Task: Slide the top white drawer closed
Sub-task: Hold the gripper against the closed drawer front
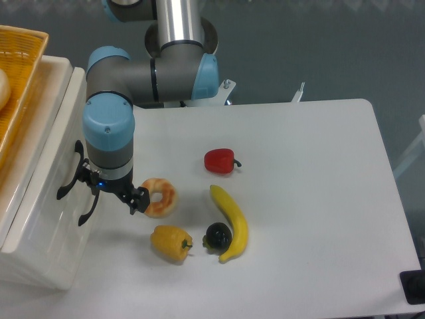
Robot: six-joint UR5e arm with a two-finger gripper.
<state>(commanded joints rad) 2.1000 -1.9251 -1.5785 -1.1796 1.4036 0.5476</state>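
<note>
The top white drawer sits pushed in, its front about level with the lower drawer front of the white cabinet. Its black arched handle lies right beside my gripper. The gripper points down at the table next to the drawer front, open, with nothing between its fingers. One finger is close to the handle; whether it touches the drawer front I cannot tell. The other finger is next to a donut.
A glazed donut lies just right of the gripper. Further right are a red pepper, a banana, a dark round fruit and a yellow pepper. A yellow wicker basket sits on the cabinet top.
</note>
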